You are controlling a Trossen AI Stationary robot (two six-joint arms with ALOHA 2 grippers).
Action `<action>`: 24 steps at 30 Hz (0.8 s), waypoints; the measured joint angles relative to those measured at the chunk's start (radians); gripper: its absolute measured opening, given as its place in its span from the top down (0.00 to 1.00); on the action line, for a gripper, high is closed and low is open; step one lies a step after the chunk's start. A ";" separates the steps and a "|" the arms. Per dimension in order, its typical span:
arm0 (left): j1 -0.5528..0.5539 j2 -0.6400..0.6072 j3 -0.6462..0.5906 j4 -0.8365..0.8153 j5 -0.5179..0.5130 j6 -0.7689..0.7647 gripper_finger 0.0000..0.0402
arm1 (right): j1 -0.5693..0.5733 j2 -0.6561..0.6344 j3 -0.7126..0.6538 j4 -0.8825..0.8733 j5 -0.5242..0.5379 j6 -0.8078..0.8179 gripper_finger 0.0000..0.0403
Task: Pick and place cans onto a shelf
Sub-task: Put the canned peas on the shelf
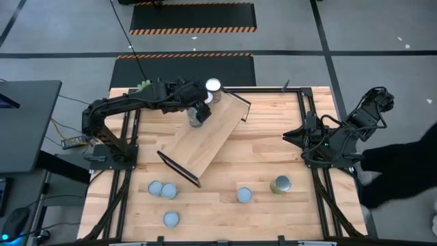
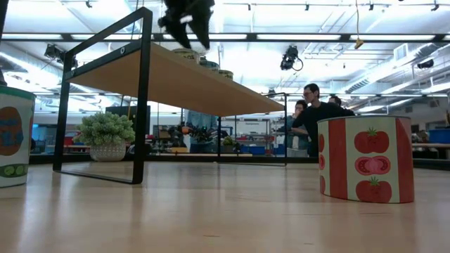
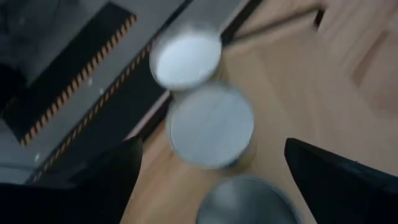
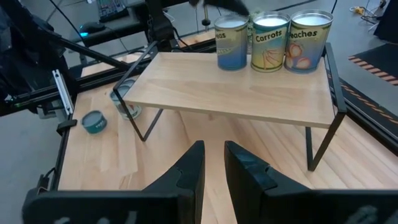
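The shelf [image 1: 205,140] stands slantwise on the table, a light-wood board on black frame ends. Three cans [image 4: 269,42] stand upright in a row at its far end, labelled in blue, yellow and peach. In the left wrist view their round tops show as one white top [image 3: 186,56] and two grey ones [image 3: 211,124]. My left gripper [image 3: 212,149] hangs open above this row, one finger to each side and clear of the cans. My right gripper [image 4: 214,149] waits nearly shut at the table's right edge, pointing at the shelf, with nothing between its fingers.
Several loose cans stand on the near part of the table: two together [image 1: 162,190], one by the near edge [image 1: 171,219], one in the middle [image 1: 244,195] and a gold-sided one [image 1: 280,184]. A potted plant [image 2: 105,137] stands at the table's far edge, and people [image 2: 313,116] are beyond the table.
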 joint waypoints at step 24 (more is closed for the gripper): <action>-0.213 0.000 0.023 -0.285 -0.046 0.391 0.08 | -0.072 0.000 0.000 -0.007 0.004 -0.052 0.83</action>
